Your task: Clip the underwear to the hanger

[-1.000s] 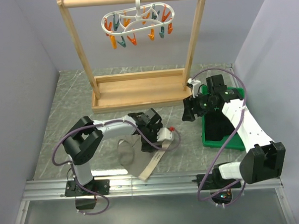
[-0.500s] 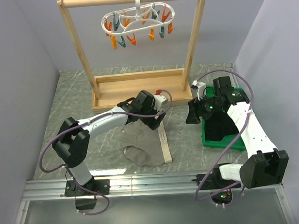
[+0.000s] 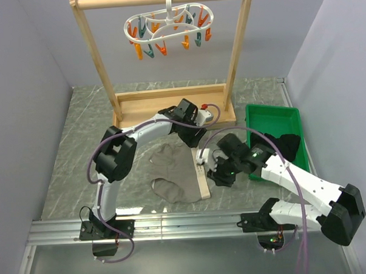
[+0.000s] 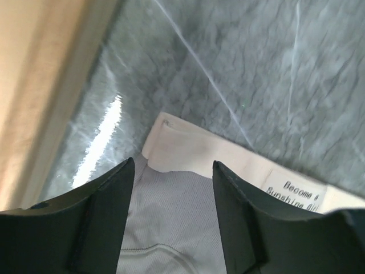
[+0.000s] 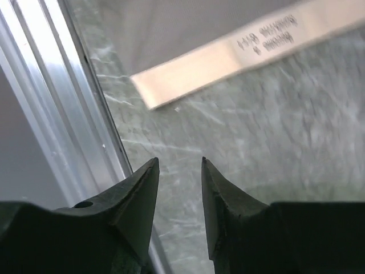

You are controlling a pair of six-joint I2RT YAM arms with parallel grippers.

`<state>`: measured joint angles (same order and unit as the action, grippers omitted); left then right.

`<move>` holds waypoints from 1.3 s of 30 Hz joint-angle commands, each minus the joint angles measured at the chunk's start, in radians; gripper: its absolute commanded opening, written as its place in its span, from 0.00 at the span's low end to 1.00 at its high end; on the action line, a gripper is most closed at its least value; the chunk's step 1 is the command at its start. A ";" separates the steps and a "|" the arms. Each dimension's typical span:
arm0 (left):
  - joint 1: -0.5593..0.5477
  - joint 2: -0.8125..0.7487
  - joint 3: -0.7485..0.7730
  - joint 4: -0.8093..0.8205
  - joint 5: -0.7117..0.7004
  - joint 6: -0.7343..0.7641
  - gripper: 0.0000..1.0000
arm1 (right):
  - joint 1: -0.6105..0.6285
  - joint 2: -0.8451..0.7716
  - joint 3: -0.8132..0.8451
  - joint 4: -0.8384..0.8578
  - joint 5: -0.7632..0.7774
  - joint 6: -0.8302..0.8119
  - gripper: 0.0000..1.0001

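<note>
Top external shows that within the last second the left gripper (image 3: 194,135) has drawn the underwear (image 3: 175,170) flat on the table (image 3: 91,129) and now stands over the far corner of its waistband (image 3: 201,172), fingers closing. The right gripper (image 3: 216,172) has swung from the green tray (image 3: 262,109) to the waistband's side, fingers parted and empty. We judge a two-handed lift toward the hanger (image 3: 168,25), high on the rack (image 3: 101,74), is being prepared. The tray holds only a black cloth (image 3: 286,146).

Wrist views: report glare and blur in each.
Left wrist: a white glare streak on the table beside the wooden rack base; waistband print is readable. Right wrist: the same print is smeared, the right end effector fingers dark and sharp-edged.
</note>
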<state>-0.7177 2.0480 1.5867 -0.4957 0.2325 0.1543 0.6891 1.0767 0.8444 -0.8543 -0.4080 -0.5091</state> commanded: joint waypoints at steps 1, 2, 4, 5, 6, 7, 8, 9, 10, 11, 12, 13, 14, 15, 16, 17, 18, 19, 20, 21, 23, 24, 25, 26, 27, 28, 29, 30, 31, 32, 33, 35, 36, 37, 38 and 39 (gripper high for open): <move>0.015 0.029 0.120 -0.082 0.117 0.088 0.62 | 0.145 0.002 -0.021 0.167 0.138 -0.042 0.43; 0.017 0.040 0.133 -0.095 0.114 0.093 0.61 | 0.171 0.008 -0.022 0.208 0.144 -0.031 0.43; 0.017 0.063 0.159 -0.109 0.117 0.100 0.61 | 0.249 0.044 -0.022 0.256 0.167 -0.022 0.43; 0.017 0.070 0.168 -0.116 0.116 0.106 0.60 | 0.272 0.064 -0.019 0.268 0.179 -0.016 0.44; 0.017 0.077 0.173 -0.116 0.111 0.105 0.60 | 0.297 0.087 -0.016 0.280 0.198 -0.011 0.44; 0.017 0.090 0.183 -0.124 0.113 0.106 0.60 | 0.323 0.136 -0.011 0.290 0.225 -0.008 0.44; 0.017 0.095 0.188 -0.129 0.105 0.105 0.59 | 0.332 0.158 -0.001 0.305 0.230 -0.005 0.44; 0.018 0.100 0.190 -0.130 0.102 0.105 0.58 | 0.339 0.178 0.001 0.313 0.235 -0.005 0.43; 0.018 0.104 0.188 -0.130 0.102 0.106 0.57 | 0.346 0.213 0.001 0.320 0.248 -0.009 0.43; 0.018 0.106 0.188 -0.135 0.097 0.108 0.57 | 0.348 0.227 -0.002 0.322 0.253 -0.014 0.43; 0.018 0.109 0.190 -0.138 0.097 0.108 0.57 | 0.351 0.238 -0.001 0.321 0.253 -0.020 0.43; 0.020 0.110 0.188 -0.139 0.096 0.108 0.57 | 0.355 0.252 -0.002 0.320 0.253 -0.025 0.43; 0.020 0.110 0.187 -0.142 0.097 0.110 0.57 | 0.363 0.256 -0.001 0.316 0.249 -0.028 0.44; 0.020 0.115 0.190 -0.145 0.097 0.114 0.57 | 0.371 0.262 0.002 0.311 0.241 -0.029 0.45; 0.021 0.116 0.190 -0.147 0.099 0.113 0.57 | 0.374 0.264 0.002 0.302 0.232 -0.029 0.47; 0.021 0.116 0.190 -0.149 0.102 0.116 0.57 | 0.385 0.264 0.002 0.296 0.224 -0.032 0.47; 0.021 0.121 0.190 -0.150 0.102 0.114 0.57 | 0.391 0.266 -0.001 0.294 0.222 -0.034 0.48; 0.020 0.123 0.190 -0.149 0.100 0.111 0.57 | 0.397 0.266 -0.002 0.285 0.219 -0.037 0.49; 0.020 0.123 0.190 -0.150 0.103 0.111 0.57 | 0.409 0.264 -0.004 0.282 0.212 -0.039 0.50; 0.021 0.126 0.187 -0.149 0.102 0.110 0.57 | 0.415 0.262 -0.005 0.278 0.207 -0.040 0.50; 0.020 0.126 0.180 -0.142 0.100 0.111 0.56 | 0.432 0.266 -0.016 0.271 0.212 -0.046 0.52; 0.020 0.127 0.174 -0.144 0.099 0.110 0.55 | 0.449 0.282 -0.021 0.267 0.218 -0.048 0.52; 0.021 0.127 0.173 -0.144 0.099 0.110 0.54 | 0.455 0.292 -0.022 0.268 0.224 -0.045 0.52; 0.021 0.127 0.170 -0.145 0.099 0.111 0.53 | 0.457 0.302 -0.025 0.268 0.225 -0.043 0.53; 0.021 0.124 0.162 -0.149 0.100 0.113 0.51 | 0.460 0.321 -0.028 0.273 0.241 -0.042 0.53; 0.021 0.124 0.156 -0.149 0.094 0.113 0.50 | 0.460 0.330 -0.040 0.299 0.248 -0.033 0.53; 0.021 0.120 0.150 -0.149 0.093 0.116 0.47 | 0.460 0.335 -0.050 0.314 0.262 -0.032 0.53; 0.020 0.113 0.138 -0.153 0.090 0.119 0.45 | 0.460 0.345 -0.066 0.327 0.291 -0.034 0.53; 0.021 0.109 0.131 -0.156 0.082 0.120 0.43 | 0.460 0.350 -0.073 0.343 0.305 -0.039 0.52; 0.021 0.107 0.125 -0.159 0.080 0.120 0.36 | 0.458 0.357 -0.077 0.345 0.314 -0.040 0.51; 0.023 0.101 0.115 -0.164 0.076 0.123 0.31 | 0.457 0.365 -0.085 0.345 0.325 -0.043 0.45; 0.027 0.094 0.102 -0.176 0.070 0.126 0.19 | 0.455 0.368 -0.097 0.344 0.350 -0.057 0.39; 0.032 0.081 0.084 -0.178 0.070 0.129 0.16 | 0.454 0.364 -0.113 0.342 0.353 -0.062 0.36; 0.038 0.074 0.075 -0.187 0.067 0.131 0.13 | 0.446 0.358 -0.117 0.333 0.356 -0.075 0.33; 0.041 0.066 0.064 -0.190 0.059 0.131 0.10 | 0.440 0.353 -0.123 0.327 0.359 -0.083 0.32; 0.052 0.048 0.040 -0.198 0.060 0.131 0.09 | 0.434 0.335 -0.139 0.321 0.360 -0.100 0.31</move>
<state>-0.6884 2.1708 1.6699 -0.6506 0.3099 0.2707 1.1385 1.4425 0.7345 -0.5400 -0.0883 -0.5644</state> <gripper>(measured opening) 0.110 0.321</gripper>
